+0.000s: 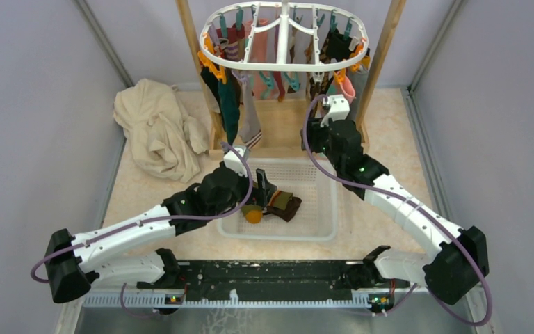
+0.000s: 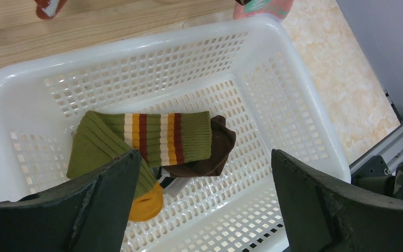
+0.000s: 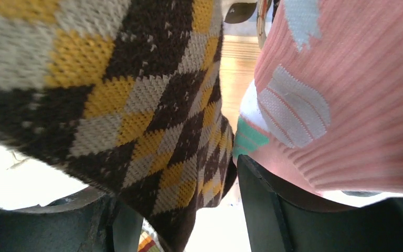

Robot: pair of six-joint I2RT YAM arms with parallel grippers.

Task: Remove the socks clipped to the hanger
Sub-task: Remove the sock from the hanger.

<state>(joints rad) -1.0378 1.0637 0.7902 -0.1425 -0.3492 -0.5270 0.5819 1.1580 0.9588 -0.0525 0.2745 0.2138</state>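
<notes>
The white oval hanger [image 1: 283,38] hangs in a wooden frame with socks [image 1: 233,104] clipped round its rim. My right gripper [image 1: 331,96] is raised among the socks at its right end. In the right wrist view it [image 3: 181,194] is open around a brown, yellow and grey argyle sock [image 3: 136,105], with a gap to the right finger. A pink sock [image 3: 346,105] hangs outside that finger. My left gripper [image 2: 204,157] is open and holds nothing, above a green striped sock [image 2: 152,139] and a brown sock [image 2: 218,152] lying in the basket.
The white mesh basket [image 1: 323,209] stands between the arms, in front of the frame's wooden base [image 1: 278,149]. A crumpled beige cloth [image 1: 156,129] lies at the back left. Wooden posts [image 1: 382,56] flank the hanger. Grey walls close both sides.
</notes>
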